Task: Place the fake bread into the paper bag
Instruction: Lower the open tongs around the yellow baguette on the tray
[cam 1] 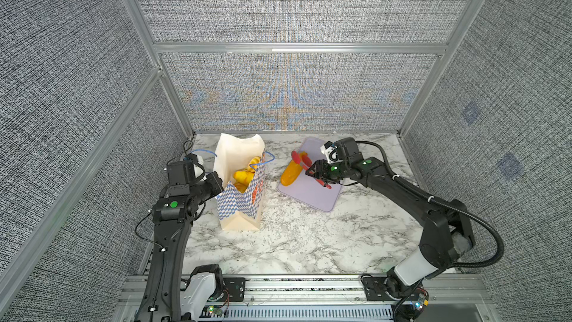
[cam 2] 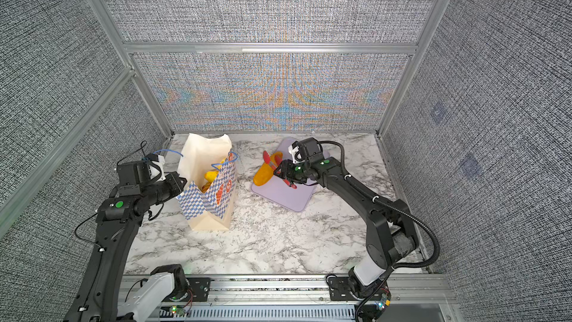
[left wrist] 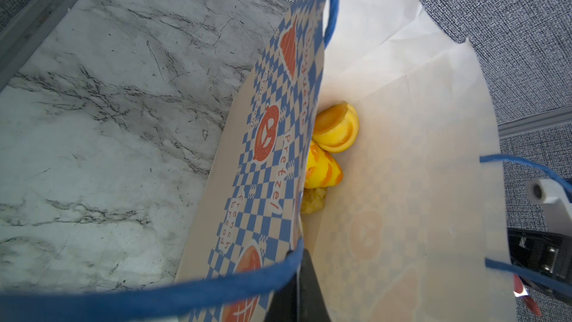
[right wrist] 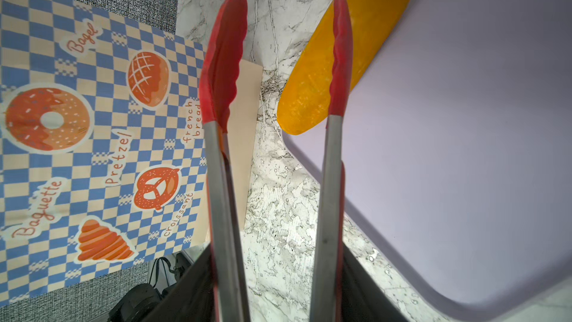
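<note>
The paper bag [cam 1: 241, 202] stands upright on the marble-patterned table [cam 1: 294, 236], its mouth gaping wide. Its outside is matte cream paper printed with blue-and-white checks and orange pastry drawings, with a plain cream band at the foot. The inside is bare white paper, creased. Thin blue cord handles [cam 1: 202, 152] loop up from the rim.

Low inside the bag, against the printed wall, lie several pieces of fake bread [left wrist: 337, 125]. They are glossy, yellow to orange, and look like plastic. One is a round roll with a slit top, next to it is a pointed striped piece, and a knobbly one is half hidden by the wall.

The left claw [cam 1: 219, 181] is at the side of the bag away from the tray, shut tight on the rim of the paper wall. In the left wrist view one dark finger [left wrist: 305, 289] lies against the paper's edge.

On the bag's other side, near it but apart, lies a flat lavender tray [cam 1: 312, 199], smooth and round-cornered. A long loaf [cam 1: 291, 173], a smooth golden-orange oval, rests on the tray's edge nearest the bag, partly reaching past it over the marble.

The right claw [cam 1: 314, 172] hangs over the tray, closed about the brushed-steel arms of the tongs [right wrist: 216, 165]. The tongs' scalloped red tips stand apart, one over the loaf and one over the marble between loaf and bag. Whether a tip touches the loaf cannot be told.
</note>
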